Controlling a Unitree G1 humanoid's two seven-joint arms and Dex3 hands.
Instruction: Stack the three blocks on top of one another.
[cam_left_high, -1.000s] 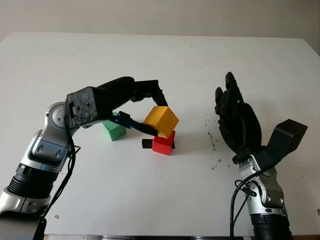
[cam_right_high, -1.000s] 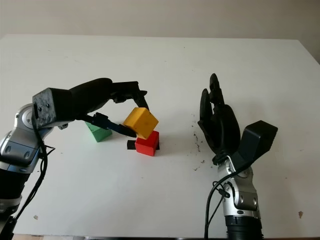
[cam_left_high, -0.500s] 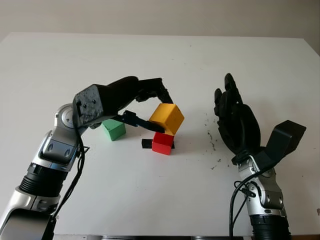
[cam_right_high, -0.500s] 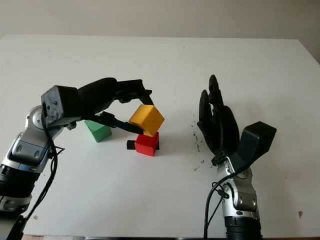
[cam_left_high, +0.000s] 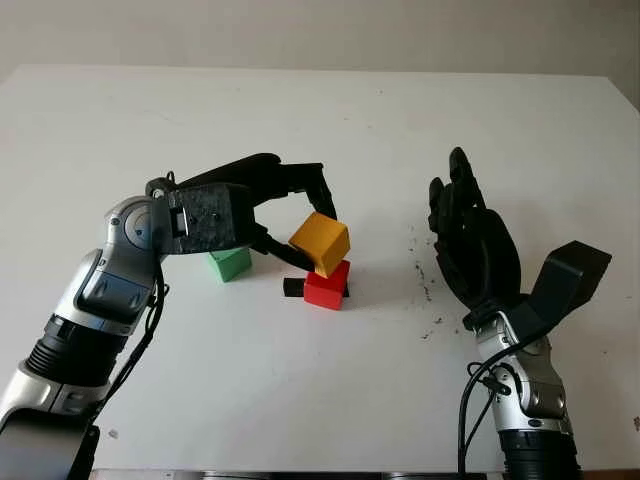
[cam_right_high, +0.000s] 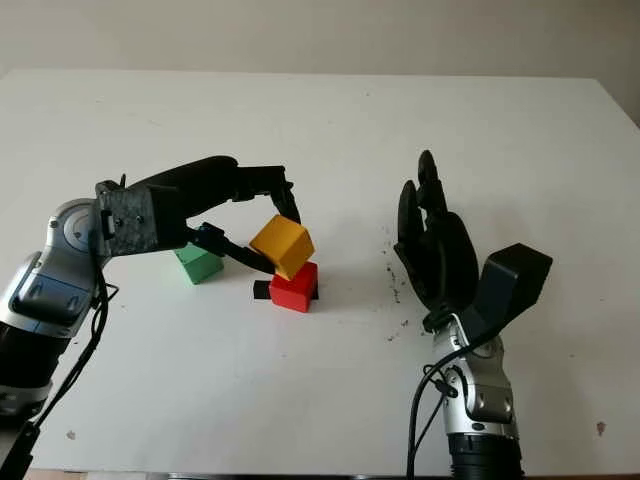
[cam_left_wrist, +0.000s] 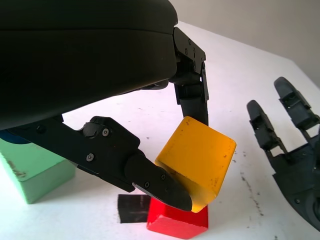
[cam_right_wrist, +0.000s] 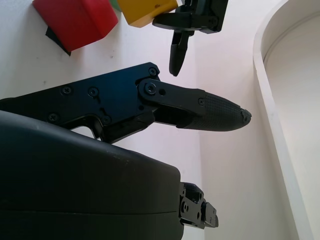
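White counter (cam_left_high: 300, 400): left hand (cam_left_high: 285, 215) grasps yellow block (cam_left_high: 320, 243), tilted, just above red block (cam_left_high: 328, 285) (green block (cam_left_high: 231, 263) beside). Right hand (cam_left_high: 475, 245) released, raised apart.

head stereo: down at table (cam_left_high: 320, 110) | wrists: close, share blocks

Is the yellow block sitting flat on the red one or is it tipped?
Tipped. The yellow block is tilted just above the red block, pinched by the left hand.
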